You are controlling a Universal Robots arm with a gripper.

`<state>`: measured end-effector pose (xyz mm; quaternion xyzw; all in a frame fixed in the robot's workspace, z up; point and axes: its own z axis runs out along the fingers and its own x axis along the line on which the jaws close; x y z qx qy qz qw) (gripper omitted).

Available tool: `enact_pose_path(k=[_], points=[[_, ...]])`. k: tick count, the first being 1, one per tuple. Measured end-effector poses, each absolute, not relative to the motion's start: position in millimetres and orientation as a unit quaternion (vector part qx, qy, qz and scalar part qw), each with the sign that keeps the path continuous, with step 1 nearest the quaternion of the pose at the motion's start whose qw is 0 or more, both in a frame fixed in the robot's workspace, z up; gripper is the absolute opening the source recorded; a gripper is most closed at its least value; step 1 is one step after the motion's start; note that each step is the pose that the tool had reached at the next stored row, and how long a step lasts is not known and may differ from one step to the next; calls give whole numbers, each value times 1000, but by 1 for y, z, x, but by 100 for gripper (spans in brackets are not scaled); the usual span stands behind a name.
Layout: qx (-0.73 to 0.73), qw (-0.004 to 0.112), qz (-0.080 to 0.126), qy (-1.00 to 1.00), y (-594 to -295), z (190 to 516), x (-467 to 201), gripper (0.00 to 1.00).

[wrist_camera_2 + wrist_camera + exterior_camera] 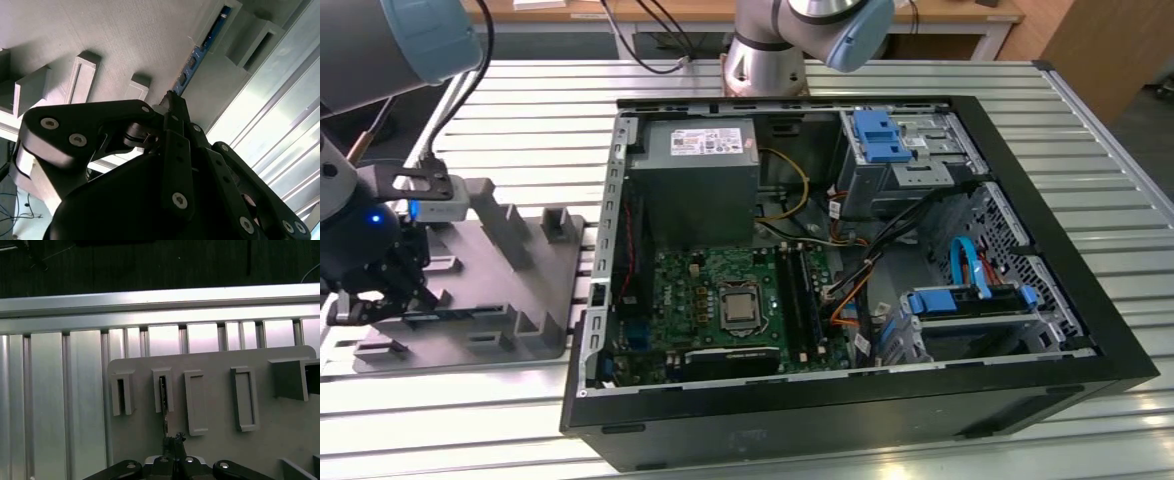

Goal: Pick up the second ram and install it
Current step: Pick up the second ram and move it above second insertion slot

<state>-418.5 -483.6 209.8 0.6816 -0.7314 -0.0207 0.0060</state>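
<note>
The holder (pixel 125 35) is matt grey plastic, finely grained. The table (pixel 50 390) is bright ribbed metal. The gripper (pixel 172 105) is smooth, semi-gloss black with metal screws; the ram (pixel 192 62) a glossy board.

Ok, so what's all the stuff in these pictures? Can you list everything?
computer case: one, black, open, on the table.
motherboard: one, green, inside the computer case.
power supply: one, grey, inside the computer case.
drive brackets: two, blue, inside the computer case.
holder block: one, grey, at the exterior view's left of the computer case.
second ram: one, dark, standing on edge in a holder block slot.
table: one, silvery slats, under everything.
arm: one, silver and pale blue, base beyond the computer case.
gripper: one, black, fingers shut on the second ram.
</note>
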Motion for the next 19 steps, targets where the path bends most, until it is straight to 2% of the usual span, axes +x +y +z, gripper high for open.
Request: enact_pose_path(k=[4, 5, 6, 7, 9, 10, 19], points=[[682, 6, -21, -731, -484, 210, -419, 11], [682, 6, -21, -731, -484, 210, -419, 16], [682, 6, -21, -731, -484, 210, -419, 16], [682, 6, -21, -731, -484, 210, -419, 23], [682, 6, -21, -731, -484, 210, -419, 23], [682, 6, -21, -731, -484, 210, -419, 29], [685, 7, -20, -728, -485, 209, -418, 29]])
